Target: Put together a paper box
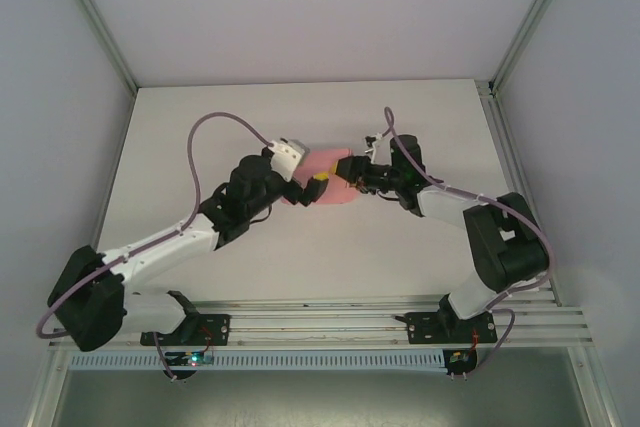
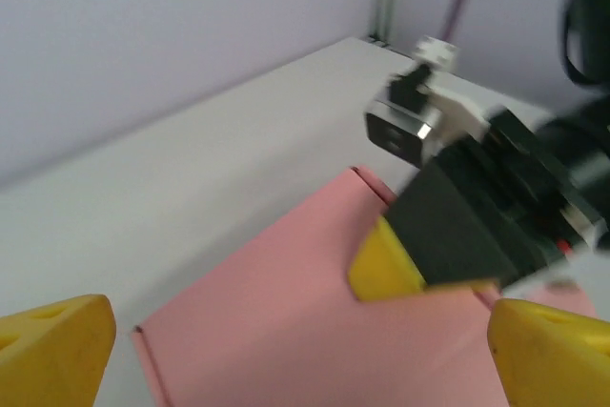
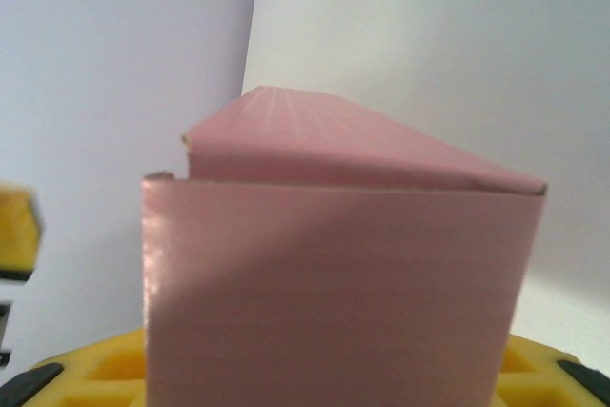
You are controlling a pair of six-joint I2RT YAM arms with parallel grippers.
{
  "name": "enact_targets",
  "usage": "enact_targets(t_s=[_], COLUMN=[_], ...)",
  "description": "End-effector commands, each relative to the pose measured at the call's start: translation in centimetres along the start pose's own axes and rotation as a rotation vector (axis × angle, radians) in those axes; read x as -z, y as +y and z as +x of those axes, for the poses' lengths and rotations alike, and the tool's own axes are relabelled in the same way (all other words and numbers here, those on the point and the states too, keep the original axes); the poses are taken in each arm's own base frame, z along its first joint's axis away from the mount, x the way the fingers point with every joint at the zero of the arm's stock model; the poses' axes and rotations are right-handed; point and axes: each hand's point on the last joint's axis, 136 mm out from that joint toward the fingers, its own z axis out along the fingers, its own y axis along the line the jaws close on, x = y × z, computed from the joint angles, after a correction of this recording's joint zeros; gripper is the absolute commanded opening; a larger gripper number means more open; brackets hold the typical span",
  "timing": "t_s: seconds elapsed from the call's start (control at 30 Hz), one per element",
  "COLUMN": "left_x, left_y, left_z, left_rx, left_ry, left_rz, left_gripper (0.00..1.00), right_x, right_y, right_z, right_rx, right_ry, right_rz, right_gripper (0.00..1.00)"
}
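The pink paper box is held above the middle of the table between the two arms. In the right wrist view the paper box stands close to the lens, a front panel upright and a sloping flap behind it. My right gripper is part open on the box's right edge; its yellow finger presses on the pink card. My left gripper is open at the box's left end. Its yellow fingertips stand wide apart on either side of the card, a small gap showing at the left one.
The white table is walled by pale panels and metal posts. Purple cables loop over both arms. A rail carries the arm bases at the near edge.
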Motion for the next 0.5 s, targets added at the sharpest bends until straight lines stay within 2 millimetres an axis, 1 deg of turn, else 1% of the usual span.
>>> enact_targets(t_s=[0.0,0.07,0.13,0.2,0.3,0.37,0.47], left_x=[0.0,-0.3,-1.0,-1.9,-3.0,-3.5,-3.5], left_y=[-1.6,-2.4,-2.5,-2.0,-1.3,-1.2,-1.6], left_z=[3.5,3.5,3.9,4.2,3.9,3.3,2.0], left_rx=[-0.409,-0.516,-0.622,-0.704,-0.779,-0.794,-0.796], left_ry=[0.149,0.173,0.177,0.198,0.223,0.195,0.126], left_rz=[0.02,-0.005,-0.05,-0.12,-0.208,-0.236,-0.26], left_gripper=[1.0,1.0,1.0,1.0,1.0,0.99,0.94], right_x=[1.9,3.2,4.4,5.1,6.0,6.6,7.1], right_y=[2.8,3.8,4.2,5.0,6.1,6.1,5.3], right_z=[-1.3,-1.6,-1.8,-1.5,-0.7,-0.1,0.8], right_rx=[-0.071,-0.086,-0.107,-0.096,-0.124,-0.16,-0.229], right_ry=[-0.012,-0.014,-0.042,-0.045,-0.021,-0.014,-0.009], right_rz=[-0.025,-0.042,-0.021,-0.018,-0.015,-0.002,0.043], right_gripper=[0.47,0.47,0.48,0.48,0.48,0.47,0.46])
